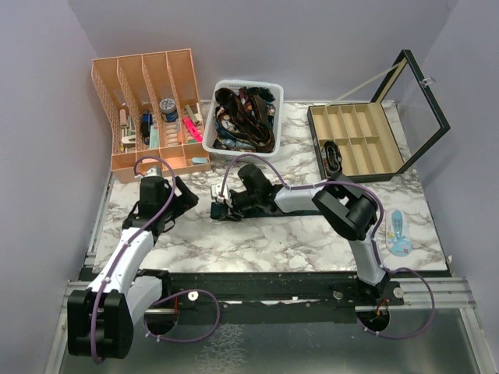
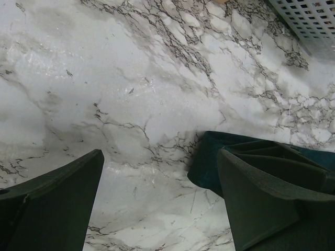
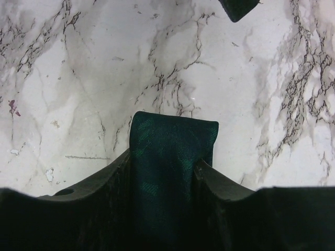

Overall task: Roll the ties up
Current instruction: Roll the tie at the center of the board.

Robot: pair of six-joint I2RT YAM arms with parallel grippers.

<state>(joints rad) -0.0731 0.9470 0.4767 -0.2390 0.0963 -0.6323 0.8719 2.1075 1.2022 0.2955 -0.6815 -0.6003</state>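
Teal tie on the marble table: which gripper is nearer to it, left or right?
Right. The right gripper has the tie between its fingers, against both edges. The left gripper is open just beside the tie's end, which lies at one finger, gripping nothing.

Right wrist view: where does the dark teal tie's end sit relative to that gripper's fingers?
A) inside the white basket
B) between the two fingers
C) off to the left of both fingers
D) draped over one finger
B: the dark teal tie runs through the gap of the right gripper, with a finger against each of its edges, over the marble tabletop.
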